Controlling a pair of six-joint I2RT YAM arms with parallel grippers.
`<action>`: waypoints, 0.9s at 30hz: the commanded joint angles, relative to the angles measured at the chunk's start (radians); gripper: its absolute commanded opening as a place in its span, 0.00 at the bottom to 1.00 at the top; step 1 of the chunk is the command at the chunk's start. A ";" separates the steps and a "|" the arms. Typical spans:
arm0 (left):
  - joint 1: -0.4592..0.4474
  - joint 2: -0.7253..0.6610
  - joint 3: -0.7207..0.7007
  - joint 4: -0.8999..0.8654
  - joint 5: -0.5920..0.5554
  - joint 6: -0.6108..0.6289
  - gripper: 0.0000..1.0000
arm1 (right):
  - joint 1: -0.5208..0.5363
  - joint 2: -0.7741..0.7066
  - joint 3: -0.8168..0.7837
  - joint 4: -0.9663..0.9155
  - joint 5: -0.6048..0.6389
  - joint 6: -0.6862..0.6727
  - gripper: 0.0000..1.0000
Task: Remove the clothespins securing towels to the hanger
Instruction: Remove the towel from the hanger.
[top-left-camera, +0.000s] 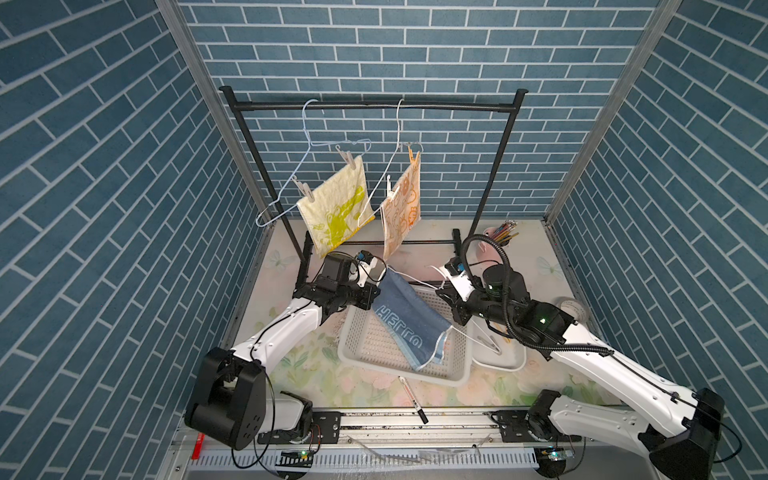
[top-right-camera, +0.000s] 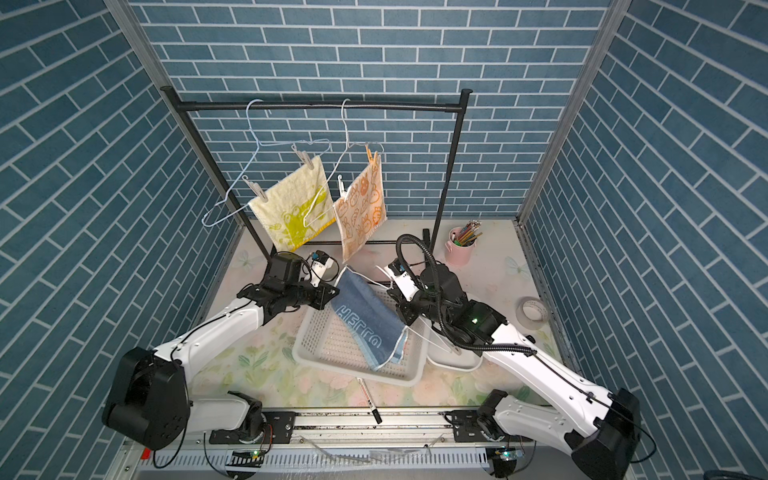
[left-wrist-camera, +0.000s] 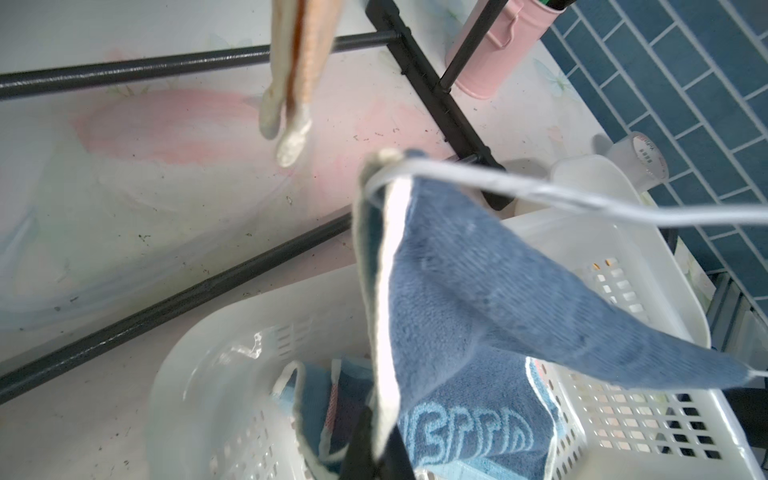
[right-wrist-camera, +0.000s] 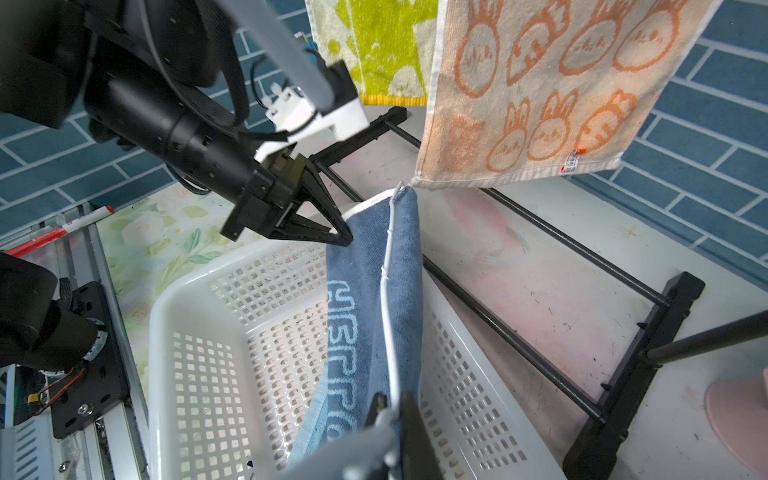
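Observation:
A blue towel (top-left-camera: 409, 316) (right-wrist-camera: 365, 291) hangs folded over a white wire hanger (right-wrist-camera: 388, 291) (left-wrist-camera: 582, 199) above the white basket (top-left-camera: 345, 357). My right gripper (right-wrist-camera: 394, 401) (top-left-camera: 442, 291) is shut on the hanger's wire. My left gripper (right-wrist-camera: 345, 240) (left-wrist-camera: 378, 432) is shut on the towel's white-trimmed edge near its top corner. On the rack, grey-white clothespins (top-left-camera: 348, 160) (top-left-camera: 300, 187) hold the yellow towel (top-left-camera: 336, 212) to a hanger. A tan clothespin (top-left-camera: 413, 156) and a pale one (top-left-camera: 389, 189) hold the orange towel (top-left-camera: 401, 212). Loose clothespins (top-left-camera: 488, 343) lie in a small white tray.
The black rack (top-left-camera: 374, 106) stands at the back, its base bars on the table behind the basket. A pink cup of pencils (top-right-camera: 460, 249) and a tape roll (top-right-camera: 532, 311) sit at the right. A marker pen (top-left-camera: 413, 401) lies at the front edge.

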 joint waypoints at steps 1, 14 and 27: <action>-0.021 -0.053 0.034 -0.046 -0.013 0.026 0.03 | -0.003 0.008 0.034 -0.041 0.048 -0.003 0.00; -0.069 -0.180 0.051 -0.101 -0.036 -0.033 0.03 | -0.003 0.026 0.058 -0.108 0.119 -0.027 0.00; -0.071 -0.268 -0.064 -0.076 -0.033 -0.102 0.00 | -0.004 -0.006 0.048 -0.126 0.132 -0.042 0.00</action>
